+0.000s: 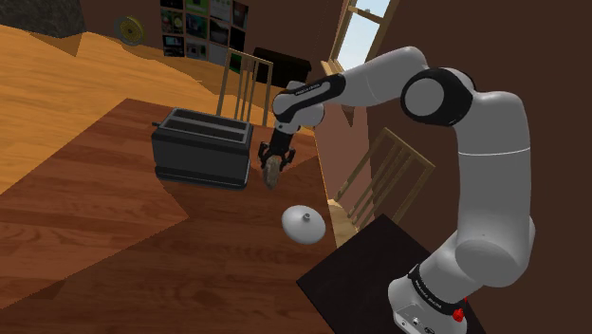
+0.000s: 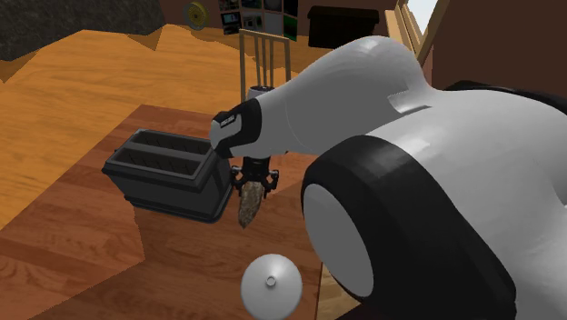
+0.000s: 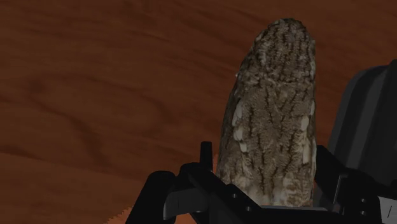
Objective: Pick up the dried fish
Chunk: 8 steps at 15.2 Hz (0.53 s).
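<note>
Dried fish [image 1: 272,172] clamped in the black gripper [image 1: 275,157], just beside the toaster [image 1: 202,147].

The fingers are closed on the upper end of the fish, which hangs lengthwise with its mottled brown-grey body pointing down at the wooden table [image 1: 114,237]. In the shoulder view the fish sits at 3 o'clock of the black two-slot toaster, close to its end wall (whether they touch, I cannot tell). A white domed lid with a small knob [image 1: 304,225] lies on the table at about 5 o'clock of the fish, well apart from it. In the second exterior view that lid is nearer 6 o'clock. In the wrist view both fingers press the fish's [image 3: 270,114] sides, with reddish wood grain beyond it. A wooden chair [image 1: 242,85] stands at about 1 o'clock of the toaster.
</note>
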Motion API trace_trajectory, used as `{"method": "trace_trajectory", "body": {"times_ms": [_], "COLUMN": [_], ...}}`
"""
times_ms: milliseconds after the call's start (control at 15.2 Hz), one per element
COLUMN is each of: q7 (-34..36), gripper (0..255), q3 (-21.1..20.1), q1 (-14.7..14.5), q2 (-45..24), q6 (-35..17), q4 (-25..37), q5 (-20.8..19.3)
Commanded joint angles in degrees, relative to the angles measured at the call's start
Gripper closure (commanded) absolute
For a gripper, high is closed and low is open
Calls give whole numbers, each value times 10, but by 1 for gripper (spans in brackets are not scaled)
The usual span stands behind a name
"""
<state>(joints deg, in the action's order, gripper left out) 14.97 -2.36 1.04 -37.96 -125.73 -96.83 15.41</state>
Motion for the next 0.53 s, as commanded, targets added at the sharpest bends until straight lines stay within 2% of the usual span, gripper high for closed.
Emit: {"method": "trace_trajectory", "body": {"times_ms": [0, 462], "q7": [3, 10], "gripper": [255, 255], "q3": [1, 2], "q1": [0, 0], "q2": [11, 37], "q6": [10, 36], "q4": [-1, 0], "q5": [-1, -4]}}
